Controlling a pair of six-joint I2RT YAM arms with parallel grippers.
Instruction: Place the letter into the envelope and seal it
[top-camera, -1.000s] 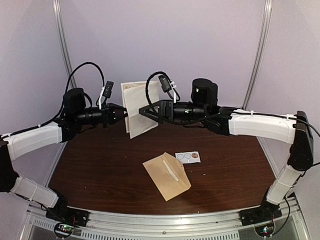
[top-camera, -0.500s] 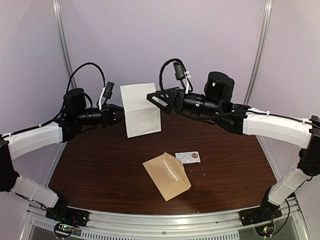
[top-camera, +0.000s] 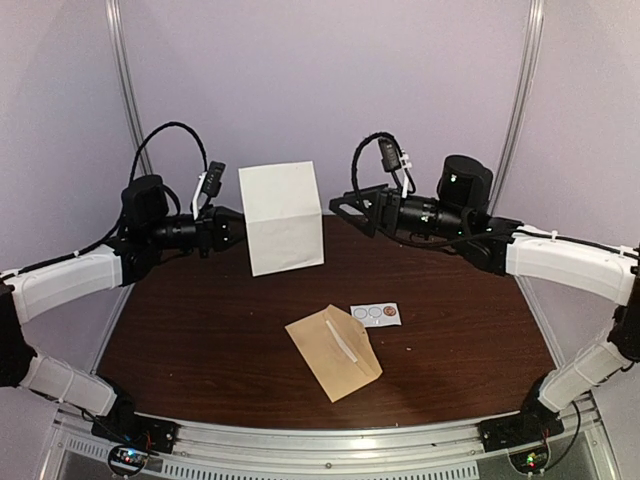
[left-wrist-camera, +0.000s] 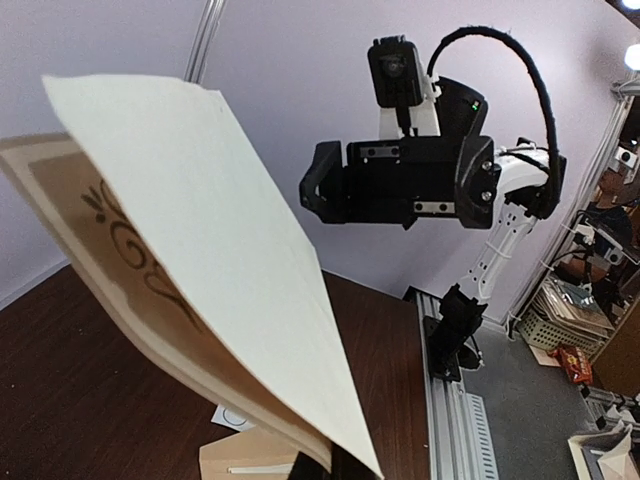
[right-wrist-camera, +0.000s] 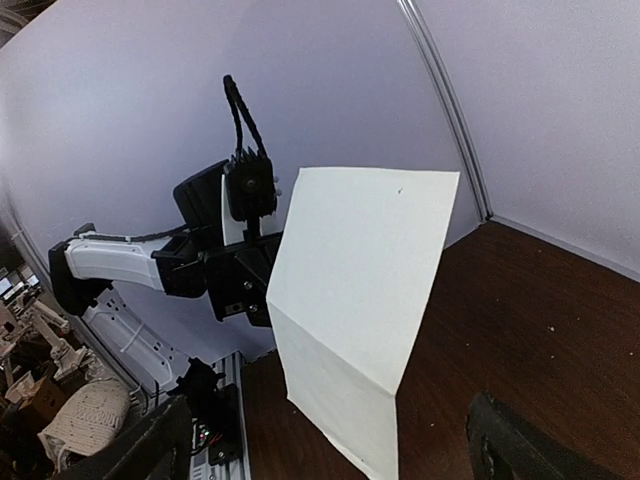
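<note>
The dark wood table (top-camera: 190, 340) spans the workspace. Above its far side the letter (top-camera: 283, 215) — a folded white sheet — hangs upright, its left edge pinched in the left gripper (top-camera: 236, 231). The right gripper (top-camera: 345, 208) sits just to the letter's right, clear of it, fingers spread wide. The envelope (top-camera: 335, 352) lies flat near the front middle — a small sticker card (top-camera: 376, 314) just beyond its right corner.

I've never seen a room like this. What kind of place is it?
Probably a robot lab: the left arm and right arm bolted to a metal rail, plain booth walls, storage crates beyond the table.
</note>
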